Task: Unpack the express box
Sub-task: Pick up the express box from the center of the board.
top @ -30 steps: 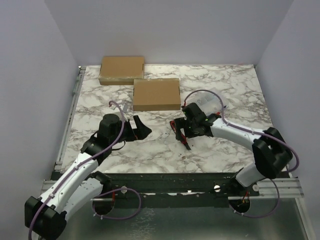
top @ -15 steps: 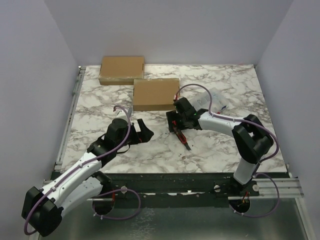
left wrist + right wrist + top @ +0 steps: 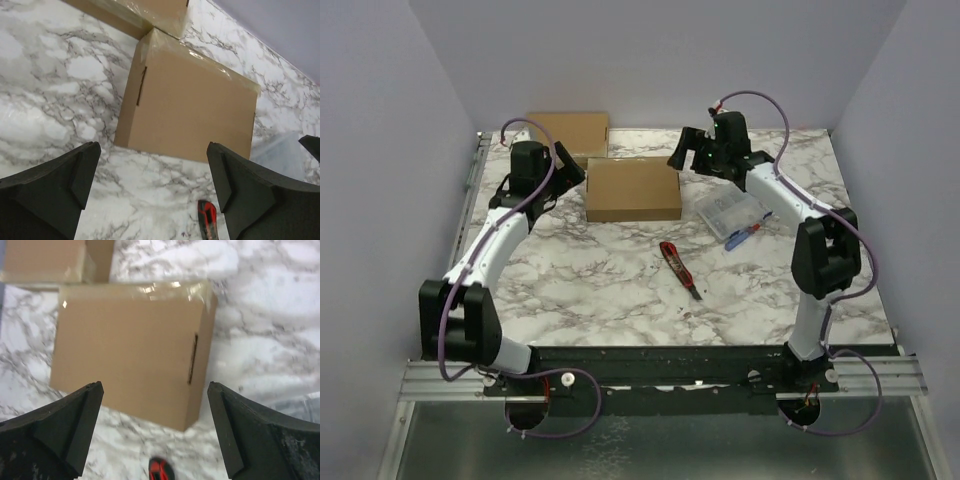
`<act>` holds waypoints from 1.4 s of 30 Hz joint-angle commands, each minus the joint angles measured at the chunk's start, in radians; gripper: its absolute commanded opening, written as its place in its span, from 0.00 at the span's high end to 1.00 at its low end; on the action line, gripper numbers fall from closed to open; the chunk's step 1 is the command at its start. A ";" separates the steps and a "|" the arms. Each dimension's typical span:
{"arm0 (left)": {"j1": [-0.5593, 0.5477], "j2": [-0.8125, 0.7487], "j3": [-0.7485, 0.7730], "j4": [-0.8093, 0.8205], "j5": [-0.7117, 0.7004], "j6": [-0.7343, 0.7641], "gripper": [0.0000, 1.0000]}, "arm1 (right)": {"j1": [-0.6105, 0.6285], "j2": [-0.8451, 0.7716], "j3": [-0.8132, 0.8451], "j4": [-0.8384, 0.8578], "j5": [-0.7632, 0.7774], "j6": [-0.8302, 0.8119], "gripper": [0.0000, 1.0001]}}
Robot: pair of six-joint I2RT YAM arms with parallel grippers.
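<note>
The express box (image 3: 633, 188), a shut brown carton with clear tape on its far edge, lies flat at the table's middle back. It also shows in the left wrist view (image 3: 190, 105) and the right wrist view (image 3: 130, 345). My left gripper (image 3: 570, 168) hovers raised off the box's left end, open and empty (image 3: 154, 170). My right gripper (image 3: 682, 152) hovers off the box's back right corner, also open and empty (image 3: 155, 410). A red utility knife (image 3: 678, 268) lies on the marble in front of the box, apart from both grippers.
A second brown carton (image 3: 565, 130) sits at the back left, its corner touching the express box. A clear plastic bag (image 3: 728, 210) holding small items lies right of the box. Grey walls close in the left, back and right sides.
Both arms have swung from the table's near middle up to the back, one to each side of the box. The knife stays on the marble where the right gripper was.
</note>
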 commanded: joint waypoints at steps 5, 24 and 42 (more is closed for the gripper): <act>0.048 0.425 0.325 0.055 0.166 0.066 0.02 | -0.075 0.311 0.342 -0.119 -0.185 -0.015 0.02; -0.006 0.801 0.564 0.136 0.205 0.093 0.14 | -0.083 0.455 0.421 0.070 -0.464 -0.114 0.29; -0.050 0.399 0.288 0.146 0.130 0.168 0.28 | 0.166 -0.083 -0.125 0.425 -0.235 -0.318 0.42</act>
